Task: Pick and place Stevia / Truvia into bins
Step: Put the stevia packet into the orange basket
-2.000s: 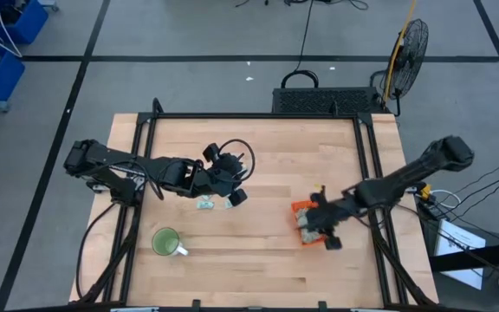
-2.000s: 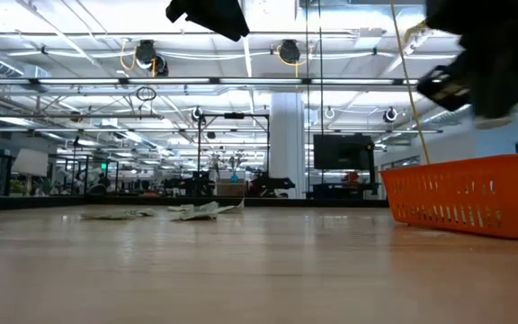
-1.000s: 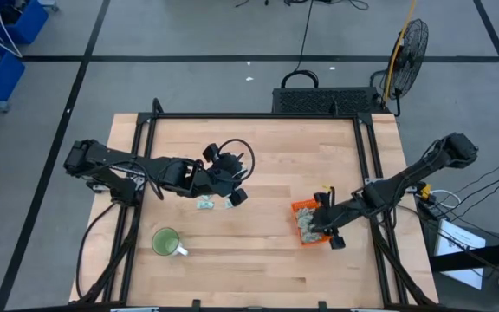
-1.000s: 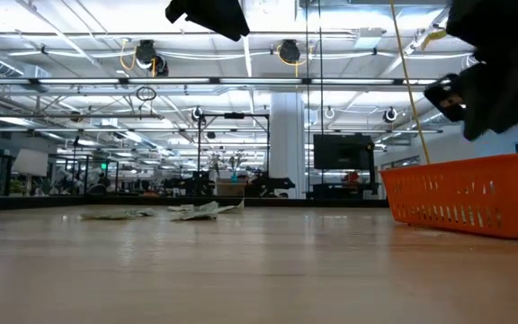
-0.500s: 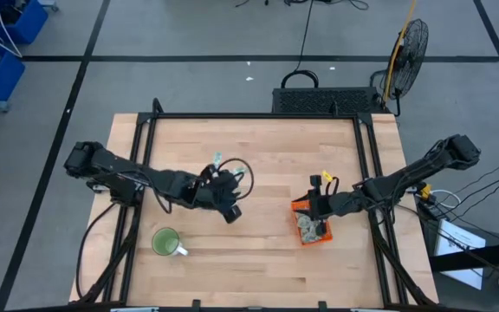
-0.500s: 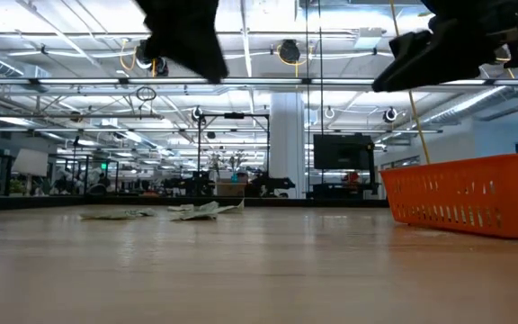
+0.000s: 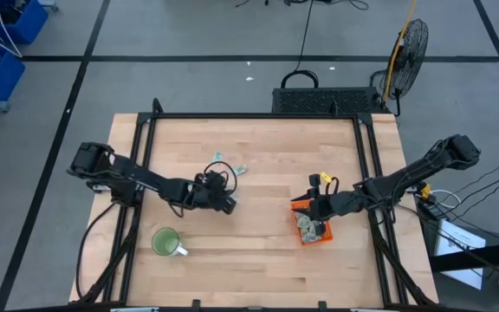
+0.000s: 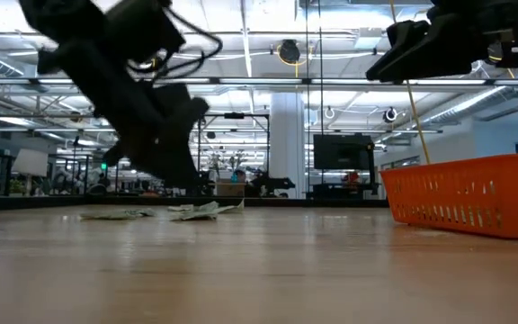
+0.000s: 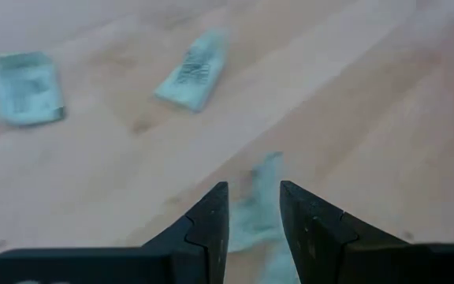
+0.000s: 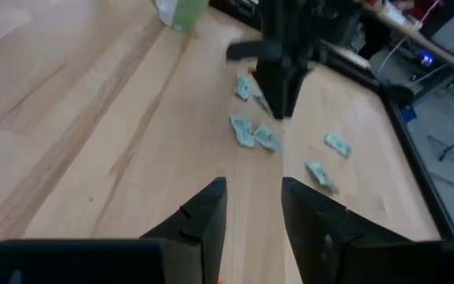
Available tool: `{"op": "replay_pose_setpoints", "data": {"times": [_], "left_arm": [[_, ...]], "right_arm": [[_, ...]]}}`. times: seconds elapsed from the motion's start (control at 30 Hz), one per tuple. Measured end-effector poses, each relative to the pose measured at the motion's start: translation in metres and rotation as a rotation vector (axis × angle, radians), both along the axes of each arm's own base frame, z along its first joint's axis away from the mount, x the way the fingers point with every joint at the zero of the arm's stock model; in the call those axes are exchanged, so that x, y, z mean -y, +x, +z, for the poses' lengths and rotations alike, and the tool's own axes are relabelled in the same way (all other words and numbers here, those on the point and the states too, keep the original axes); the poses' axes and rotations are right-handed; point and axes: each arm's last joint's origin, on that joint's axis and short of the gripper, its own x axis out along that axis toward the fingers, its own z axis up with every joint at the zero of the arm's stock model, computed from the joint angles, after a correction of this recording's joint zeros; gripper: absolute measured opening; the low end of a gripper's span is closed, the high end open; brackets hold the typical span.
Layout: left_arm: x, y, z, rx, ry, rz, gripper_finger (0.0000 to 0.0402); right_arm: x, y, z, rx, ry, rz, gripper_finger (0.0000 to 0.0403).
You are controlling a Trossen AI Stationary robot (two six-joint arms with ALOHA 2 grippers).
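Left wrist view, left claw [image 9: 254, 207] narrowly parted over flat paper sachet [image 9: 257, 209] (pale green).

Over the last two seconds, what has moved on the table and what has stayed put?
The left gripper has dropped from above the loose sachets to a little above the table, fingers partly open over one sachet. The right gripper has pulled back from over the orange tray to the tray's inner edge, open and empty. The tray, its sachets and the green mug have not moved.

Blurred sachet [image 9: 260, 211] partly hidden behind the left tool [image 9: 254, 207].
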Motion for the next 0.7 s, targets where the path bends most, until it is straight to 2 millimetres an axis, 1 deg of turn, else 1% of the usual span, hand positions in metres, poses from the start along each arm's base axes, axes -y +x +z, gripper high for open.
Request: {"op": "replay_pose_setpoints", "data": {"times": [0.07, 0.23, 0.43, 0.53, 0.7], "left_arm": [[-0.004, 0.005, -0.008, 0.006, 0.006, -0.037, 0.0120], [-0.009, 0.014, -0.025, -0.052, 0.007, -0.105, 0.0120], [-0.013, 0.018, -0.042, -0.090, 0.032, -0.082, 0.0117], [-0.014, 0.018, -0.042, -0.084, 0.041, -0.066, 0.0091], [-0.014, 0.018, -0.036, -0.055, 0.027, -0.067, 0.0017]], "right_arm": [[0.000, 0.000, 0.001, 0.007, -0.014, 0.009, 0.0116], [-0.001, 0.002, 0.004, 0.041, -0.040, 0.027, 0.0116], [-0.001, 0.003, 0.006, 0.056, -0.052, 0.035, 0.0116], [-0.001, 0.003, 0.006, 0.061, -0.050, 0.035, 0.0116], [-0.001, 0.003, 0.006, 0.058, -0.044, 0.031, 0.0116]]}}
